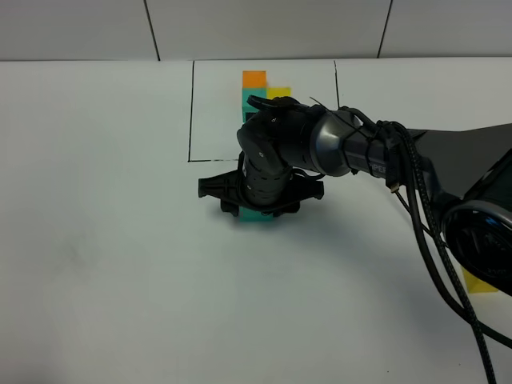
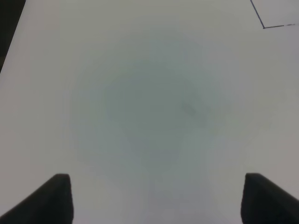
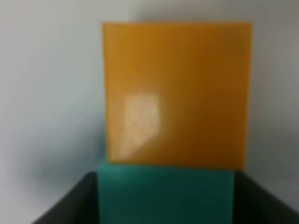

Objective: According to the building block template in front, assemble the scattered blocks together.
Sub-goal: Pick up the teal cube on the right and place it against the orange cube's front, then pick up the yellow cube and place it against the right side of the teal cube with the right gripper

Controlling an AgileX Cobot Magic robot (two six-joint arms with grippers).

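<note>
right gripper (image 1: pixel 260 210), jaws clenched on the teal cube (image 3: pixel 166 196), held it against the orange cube (image 3: pixel 177 93), apparently copying the template (image 1: pixel 256 84); left gripper (image 2: pixel 156 198), jaws spread, hung over the desk (image 2: pixel 140 93).

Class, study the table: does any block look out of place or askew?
Yes: the loose yellow block lies far off to the right, partly hidden behind the right arm, apart from the teal block and orange block paired under the right gripper. Nothing looks damaged.
</note>
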